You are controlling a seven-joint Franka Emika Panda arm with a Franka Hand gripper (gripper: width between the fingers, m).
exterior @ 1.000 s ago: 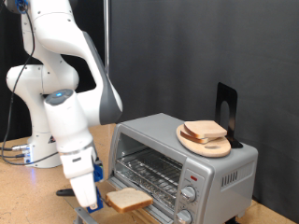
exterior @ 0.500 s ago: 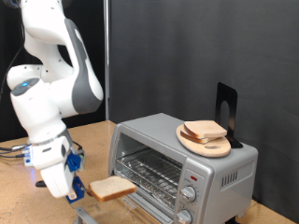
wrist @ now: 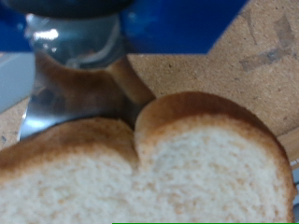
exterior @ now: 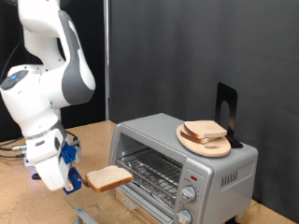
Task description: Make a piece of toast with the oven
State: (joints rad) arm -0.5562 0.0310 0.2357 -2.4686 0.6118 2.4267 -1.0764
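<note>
My gripper [exterior: 73, 176] grips a spatula carrying the piece of toast [exterior: 109, 177], a pale square slice with a tan crust, and holds it flat in the air at the exterior view's lower left, just off the oven's open front. In the wrist view the slice [wrist: 149, 168] fills the lower half, with the metal spatula under it. The oven [exterior: 182, 161] is a silver-grey box with its door down, wire rack [exterior: 149, 172] showing, and two round knobs [exterior: 190, 195] at its front right.
A round wooden plate [exterior: 206, 141] with two more bread slices [exterior: 205, 130] sits on top of the oven. A black stand [exterior: 225, 112] rises behind it. The oven stands on a wooden table [exterior: 19, 191]. A black curtain hangs behind.
The arm has swung towards the exterior view's left and risen slightly, carrying the toast away from the oven's open door. The oven and the plate have not moved.
</note>
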